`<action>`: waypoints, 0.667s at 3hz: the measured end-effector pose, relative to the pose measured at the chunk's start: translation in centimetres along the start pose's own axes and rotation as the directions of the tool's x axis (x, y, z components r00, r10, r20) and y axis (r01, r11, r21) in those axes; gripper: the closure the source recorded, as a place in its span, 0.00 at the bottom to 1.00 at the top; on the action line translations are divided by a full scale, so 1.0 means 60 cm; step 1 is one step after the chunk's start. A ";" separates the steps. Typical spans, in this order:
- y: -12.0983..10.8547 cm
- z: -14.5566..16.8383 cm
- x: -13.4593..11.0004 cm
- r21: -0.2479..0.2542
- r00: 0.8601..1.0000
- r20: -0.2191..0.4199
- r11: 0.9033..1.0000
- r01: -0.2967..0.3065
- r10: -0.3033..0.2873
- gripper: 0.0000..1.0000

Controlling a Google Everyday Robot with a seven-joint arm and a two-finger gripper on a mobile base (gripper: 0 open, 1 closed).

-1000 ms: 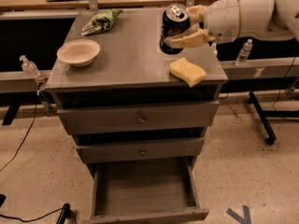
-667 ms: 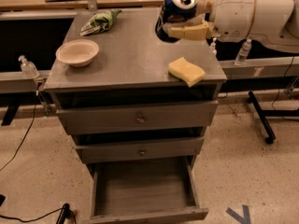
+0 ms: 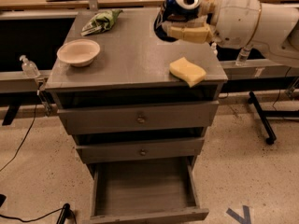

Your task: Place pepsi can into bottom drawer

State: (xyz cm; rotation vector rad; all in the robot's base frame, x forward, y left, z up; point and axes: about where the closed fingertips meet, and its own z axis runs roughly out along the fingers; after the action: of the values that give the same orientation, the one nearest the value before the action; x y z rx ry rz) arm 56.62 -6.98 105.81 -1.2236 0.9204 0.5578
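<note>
Camera view: end effector [image 3: 190, 14] around can [image 3: 176, 7]

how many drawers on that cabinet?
3, all on the grey metal cabinet: top knobbed drawer, middle knobbed drawer below it, plain-fronted bottom drawer pulled open. The hand grips the dark-blue pepsi can above the cabinet's back right corner.

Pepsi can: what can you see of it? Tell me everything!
The pepsi can is dark blue, shiny metal, with a silver top and pull tab facing the camera. It is tilted, in the air above the far edge of the grey cabinet top, held by the pincer, whose tan fingers clamp it.
</note>
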 end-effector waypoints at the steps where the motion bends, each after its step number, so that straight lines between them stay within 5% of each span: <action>1: 0.068 -0.012 0.100 -0.052 0.991 -0.013 0.989 -0.136 0.136 1.00; 2: 0.169 -0.025 0.195 -0.162 0.968 0.019 0.956 -0.246 0.252 1.00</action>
State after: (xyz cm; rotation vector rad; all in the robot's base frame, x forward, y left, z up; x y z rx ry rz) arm 54.46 -6.84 90.38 -1.2412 1.0193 0.8676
